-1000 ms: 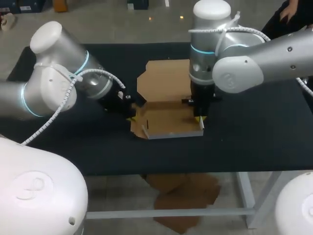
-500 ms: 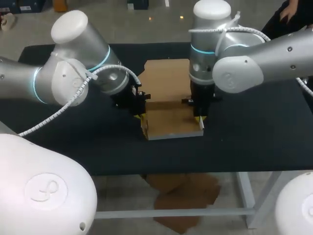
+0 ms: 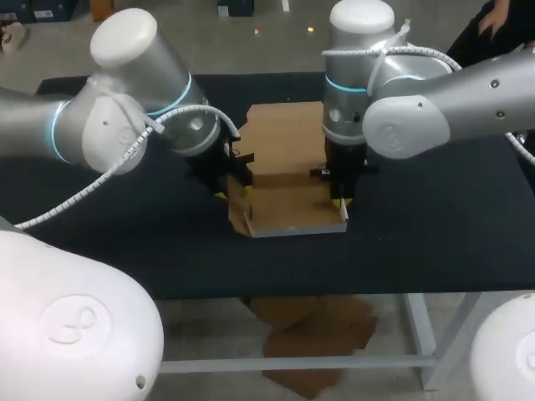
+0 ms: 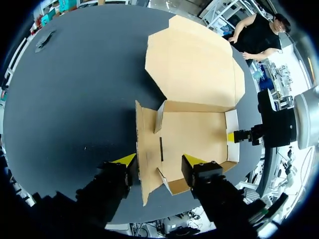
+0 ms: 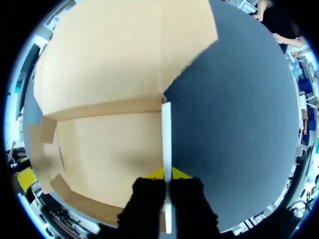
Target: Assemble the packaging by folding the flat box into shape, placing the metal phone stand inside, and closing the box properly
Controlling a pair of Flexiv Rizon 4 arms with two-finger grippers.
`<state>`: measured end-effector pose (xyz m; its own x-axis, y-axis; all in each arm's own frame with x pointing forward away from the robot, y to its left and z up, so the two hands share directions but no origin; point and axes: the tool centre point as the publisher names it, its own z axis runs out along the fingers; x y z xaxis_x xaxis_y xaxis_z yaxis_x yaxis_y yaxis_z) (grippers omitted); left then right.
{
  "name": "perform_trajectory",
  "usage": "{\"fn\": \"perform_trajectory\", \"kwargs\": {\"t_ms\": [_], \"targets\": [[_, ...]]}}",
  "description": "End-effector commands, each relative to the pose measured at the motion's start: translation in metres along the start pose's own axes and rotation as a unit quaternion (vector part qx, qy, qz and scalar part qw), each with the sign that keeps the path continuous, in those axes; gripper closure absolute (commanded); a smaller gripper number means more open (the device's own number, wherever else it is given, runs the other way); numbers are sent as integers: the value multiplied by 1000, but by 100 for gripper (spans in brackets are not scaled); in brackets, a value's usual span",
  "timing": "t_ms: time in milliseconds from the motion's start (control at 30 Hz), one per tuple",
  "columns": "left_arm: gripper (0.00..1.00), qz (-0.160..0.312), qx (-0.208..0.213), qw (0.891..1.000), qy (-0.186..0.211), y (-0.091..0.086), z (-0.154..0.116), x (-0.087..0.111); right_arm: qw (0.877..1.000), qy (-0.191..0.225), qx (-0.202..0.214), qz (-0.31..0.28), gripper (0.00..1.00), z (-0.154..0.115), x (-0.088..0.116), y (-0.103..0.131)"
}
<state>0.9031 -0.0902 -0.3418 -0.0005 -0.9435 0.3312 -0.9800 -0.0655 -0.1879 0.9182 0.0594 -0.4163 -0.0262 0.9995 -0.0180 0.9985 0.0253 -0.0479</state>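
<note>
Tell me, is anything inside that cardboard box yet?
Only bare cardboard floor shows inside the box; nothing lies in it. The right gripper pinches its side wall, hiding a sliver there.

Box (image 3: 292,200) on table (image 3: 435,242), left pincer (image 4: 159,160) astride left wall, right pincer (image 5: 167,173) on right wall.

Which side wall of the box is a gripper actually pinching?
The right wall, clamped upright in the right gripper; the left wall merely sits between the left gripper's open fingers.

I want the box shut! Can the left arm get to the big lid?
Probably yes. The lid lies flat and bare just beyond the left gripper, which is open; the right gripper holds the right side wall.
</note>
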Motion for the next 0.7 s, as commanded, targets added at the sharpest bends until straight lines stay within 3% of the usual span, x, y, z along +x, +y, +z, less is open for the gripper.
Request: {"fn": "perform_trajectory", "kwargs": {"t_ms": [33,167,367,433,500,567,700], "targets": [[37,-5,17,999,28,14,-26,-23,1000,-1,2,0,100,-1,1,1],[50,-14,20,999,47,15,-36,-39,1000,-1,2,0,100,-1,1,1],[58,-22,16,997,75,17,-38,-64,1000,-1,2,0,100,-1,1,1],[70,-21,16,996,82,18,-37,-70,1000,-1,2,0,100,-1,1,1],[75,-25,15,995,91,18,-32,-75,1000,-1,2,0,100,-1,1,1],[100,-29,13,995,95,18,-25,-78,1000,-1,2,0,100,-1,1,1],[100,-28,8,994,109,18,-15,-83,1000,-1,2,0,100,-1,1,1]]}}
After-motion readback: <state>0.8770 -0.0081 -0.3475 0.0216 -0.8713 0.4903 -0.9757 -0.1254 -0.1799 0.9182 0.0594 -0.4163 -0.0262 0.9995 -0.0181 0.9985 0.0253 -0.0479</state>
